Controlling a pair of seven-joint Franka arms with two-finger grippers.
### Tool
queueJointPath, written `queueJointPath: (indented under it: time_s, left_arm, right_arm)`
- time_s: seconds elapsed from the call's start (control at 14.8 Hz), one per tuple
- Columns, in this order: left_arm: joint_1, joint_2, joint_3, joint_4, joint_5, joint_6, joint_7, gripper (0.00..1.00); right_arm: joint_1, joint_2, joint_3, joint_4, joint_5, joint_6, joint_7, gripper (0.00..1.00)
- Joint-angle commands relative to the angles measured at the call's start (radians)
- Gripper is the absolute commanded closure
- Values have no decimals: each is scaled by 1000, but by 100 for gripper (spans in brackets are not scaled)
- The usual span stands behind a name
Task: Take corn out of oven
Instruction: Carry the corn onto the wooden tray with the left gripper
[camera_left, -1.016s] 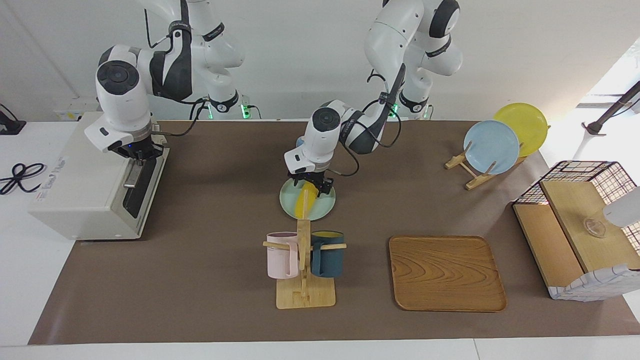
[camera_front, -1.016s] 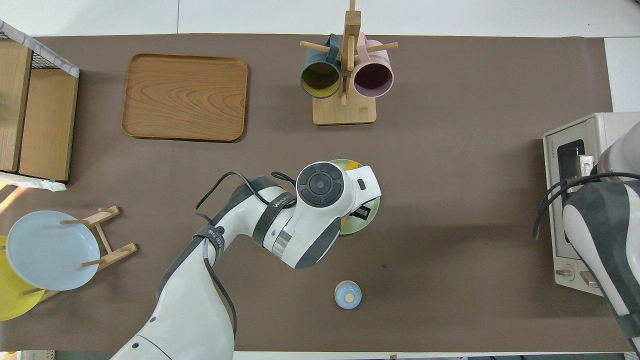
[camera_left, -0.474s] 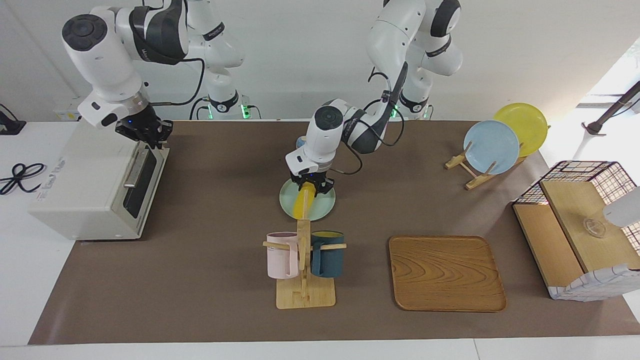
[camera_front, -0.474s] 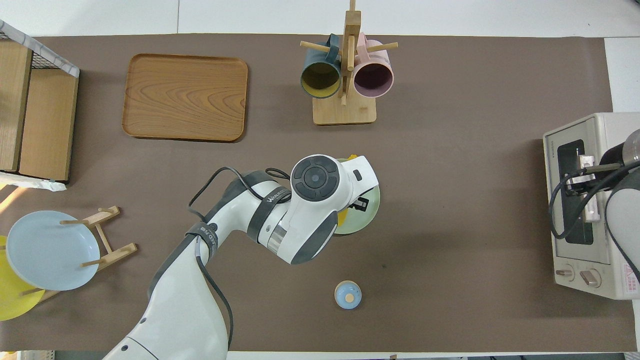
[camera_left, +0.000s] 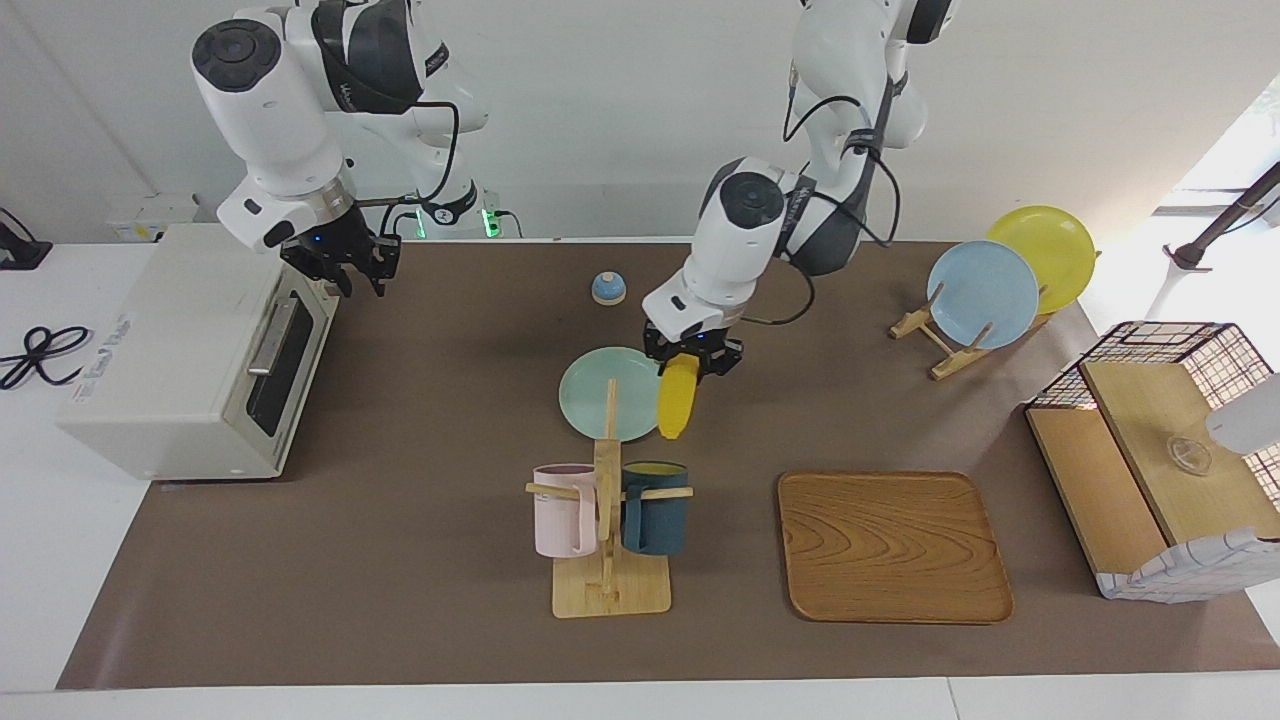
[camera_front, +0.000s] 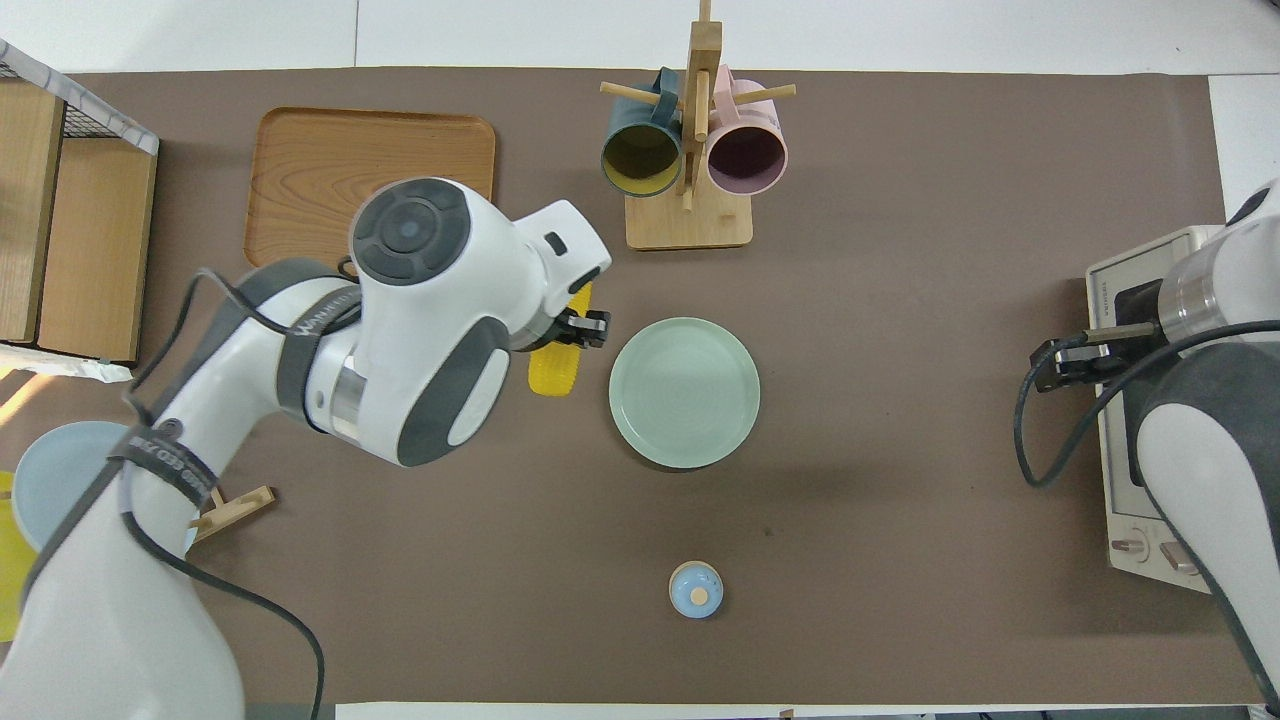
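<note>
Both arms are up off the table. My left gripper (camera_left: 692, 362) is clamped on the thick end of the bright yellow corn cob (camera_left: 679, 398), which hangs nearly upright, taper down, over bare brown mat just beside the pale green round plate (camera_left: 590, 395). So the corn is clear of the boxy off-white toaster oven (camera_left: 170, 350), whose dark glass door looks closed. My right gripper (camera_left: 340, 262) hovers by the oven's top front edge, fingers apart and empty. From overhead my left wrist hides part of the cob.
</note>
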Motion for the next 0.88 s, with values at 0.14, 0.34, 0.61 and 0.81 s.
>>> queueJointPath:
  time_s: [0.14, 0.34, 0.61, 0.81]
  left_arm:
    - [168, 3, 30, 7, 34, 14, 18, 100]
    - [252, 27, 30, 14, 34, 60, 68, 100]
    - [303, 160, 28, 173, 35, 48, 85, 100]
    - [320, 327, 30, 353, 29, 30, 85, 100]
  right_arm:
    - [-3, 52, 0, 88, 35, -17, 6, 0]
    - [-14, 93, -2, 147, 23, -46, 6, 0]
    - [-8, 102, -5, 174, 12, -60, 9, 0]
    - [-11, 104, -3, 174, 8, -57, 15, 0]
